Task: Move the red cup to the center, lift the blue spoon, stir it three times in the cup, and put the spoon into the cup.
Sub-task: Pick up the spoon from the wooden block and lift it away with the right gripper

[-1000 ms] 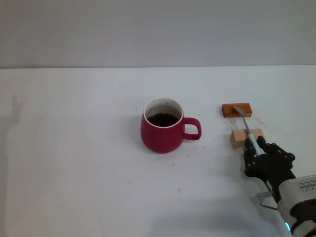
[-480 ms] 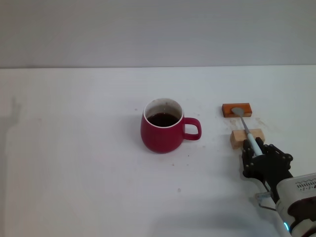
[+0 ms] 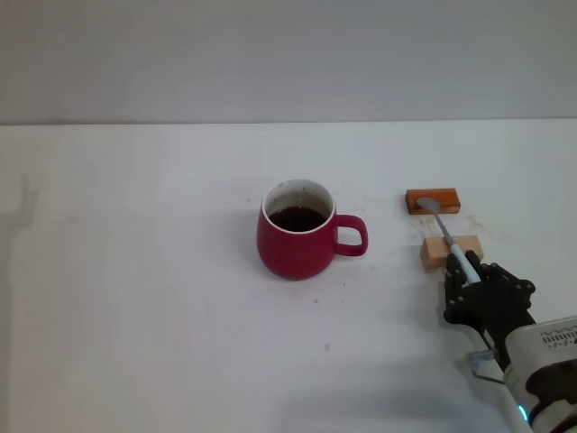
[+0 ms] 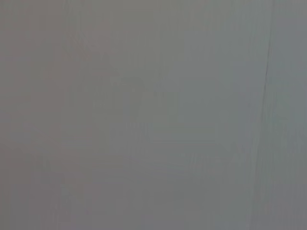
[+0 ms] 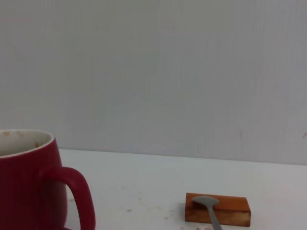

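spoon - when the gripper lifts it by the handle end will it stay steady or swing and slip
The spoon looks slim and stiff, so it should not bend. The right gripper holds only the far handle end, so the bowl, now over the orange block, may droop or pivot. The smooth, narrow handle could slip or twist.

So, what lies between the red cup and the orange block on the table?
Nothing: in the head view the stretch of white table between the red cup and the orange block is bare. The cup's handle points toward the block.

Head view high, looking down; right wrist low; both share red cup [image 3: 296, 239].
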Controlling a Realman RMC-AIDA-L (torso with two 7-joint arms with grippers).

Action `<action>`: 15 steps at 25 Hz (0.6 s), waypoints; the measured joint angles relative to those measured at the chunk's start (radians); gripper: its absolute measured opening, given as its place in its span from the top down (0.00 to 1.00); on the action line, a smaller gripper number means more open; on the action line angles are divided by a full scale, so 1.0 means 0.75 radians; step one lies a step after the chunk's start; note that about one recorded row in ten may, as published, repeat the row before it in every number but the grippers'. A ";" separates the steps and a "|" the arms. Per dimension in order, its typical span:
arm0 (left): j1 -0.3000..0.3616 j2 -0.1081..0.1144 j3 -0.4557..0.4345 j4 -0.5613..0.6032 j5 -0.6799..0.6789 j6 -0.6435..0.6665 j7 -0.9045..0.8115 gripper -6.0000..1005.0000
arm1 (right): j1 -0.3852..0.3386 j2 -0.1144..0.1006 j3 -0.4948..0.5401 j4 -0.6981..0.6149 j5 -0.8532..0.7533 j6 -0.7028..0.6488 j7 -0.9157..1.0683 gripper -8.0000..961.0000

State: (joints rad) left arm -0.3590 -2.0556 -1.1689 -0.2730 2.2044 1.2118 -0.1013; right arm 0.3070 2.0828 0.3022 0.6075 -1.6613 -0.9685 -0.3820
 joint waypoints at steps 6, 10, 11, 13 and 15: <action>0.000 0.000 0.000 0.001 -0.003 0.000 0.000 0.14 | -0.007 -0.002 0.003 0.005 0.001 0.002 0.000 0.83; 0.000 0.000 0.000 0.002 -0.003 0.000 0.000 0.14 | -0.014 -0.002 0.015 0.006 0.002 -0.004 -0.009 0.83; 0.000 0.000 0.000 0.002 -0.003 0.000 0.000 0.14 | -0.014 -0.002 0.015 0.006 0.002 -0.004 -0.009 0.83; -0.001 0.000 0.000 0.002 -0.003 -0.001 0.000 0.14 | -0.015 -0.002 0.016 0.006 0.002 -0.006 -0.010 0.83; -0.005 0.000 0.000 0.002 -0.002 -0.004 0.000 0.14 | -0.016 -0.002 0.016 0.005 0.002 -0.007 -0.010 0.83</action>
State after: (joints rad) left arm -0.3624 -2.0555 -1.1689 -0.2714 2.2028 1.2086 -0.1012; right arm 0.2950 2.0815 0.3144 0.6115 -1.6597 -0.9734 -0.3896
